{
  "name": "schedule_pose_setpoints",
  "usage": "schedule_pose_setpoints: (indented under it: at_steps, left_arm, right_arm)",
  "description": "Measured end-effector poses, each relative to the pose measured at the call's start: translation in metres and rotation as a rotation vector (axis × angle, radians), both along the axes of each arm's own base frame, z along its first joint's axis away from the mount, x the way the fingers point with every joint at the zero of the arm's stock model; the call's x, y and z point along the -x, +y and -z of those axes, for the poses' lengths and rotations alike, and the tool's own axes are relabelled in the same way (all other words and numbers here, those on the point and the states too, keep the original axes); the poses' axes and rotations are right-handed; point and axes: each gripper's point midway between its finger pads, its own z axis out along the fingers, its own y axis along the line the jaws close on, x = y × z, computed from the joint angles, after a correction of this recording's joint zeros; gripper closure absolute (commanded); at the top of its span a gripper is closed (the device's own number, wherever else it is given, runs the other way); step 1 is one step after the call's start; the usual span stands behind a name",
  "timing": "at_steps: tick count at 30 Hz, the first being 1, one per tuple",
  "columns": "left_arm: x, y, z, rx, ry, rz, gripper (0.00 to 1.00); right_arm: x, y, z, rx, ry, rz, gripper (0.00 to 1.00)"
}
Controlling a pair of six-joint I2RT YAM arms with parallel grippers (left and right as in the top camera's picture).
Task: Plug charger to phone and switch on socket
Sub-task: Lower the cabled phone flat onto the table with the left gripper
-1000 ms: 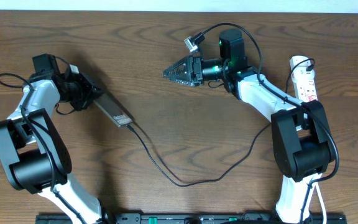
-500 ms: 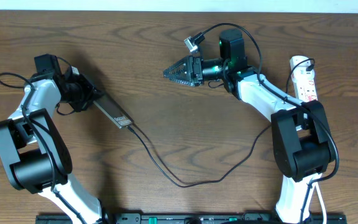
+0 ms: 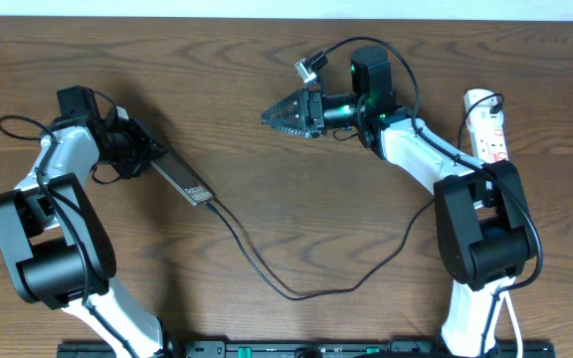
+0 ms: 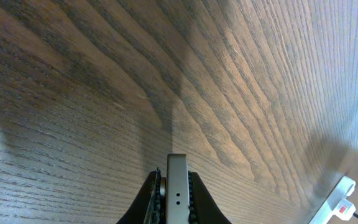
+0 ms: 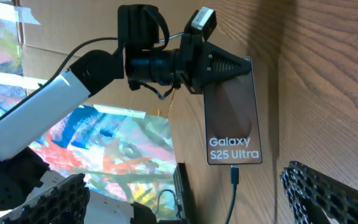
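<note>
Grips the phone (image 5: 232, 118) in clenched left jaws, charger (image 5: 234, 175) tip in its end. Holds right jaws released, spread wide.

The left arm (image 3: 58, 164) stands up from its base at the near left edge, runs toward the far side and bends right at the wrist. The left gripper (image 3: 150, 154) points diagonally toward the table's middle. Its jaws are clamped on one end of the phone (image 3: 182, 181). In the left wrist view the two fingers (image 4: 156, 200) pinch the phone's flat faces from either side.

The right arm (image 3: 416, 147) goes from its base at the near right toward the far side, then folds left. The right gripper (image 3: 275, 116) lies roughly level and points left. Its jaws are spread wide: in the right wrist view the fingers (image 5: 61, 196) sit at the two lower corners, well apart.
</note>
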Motion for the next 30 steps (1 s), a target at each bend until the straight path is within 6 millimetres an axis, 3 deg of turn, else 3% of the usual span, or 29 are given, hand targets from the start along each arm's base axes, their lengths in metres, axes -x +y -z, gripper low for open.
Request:
schedule_pose_setpoints:
  at_steps: [30]
  left_arm:
    - [0.013,0.002,0.015,-0.029,0.049,-0.01,0.92]
  right_arm:
    - [0.0,0.0,0.0,0.0,0.0,0.0,0.01]
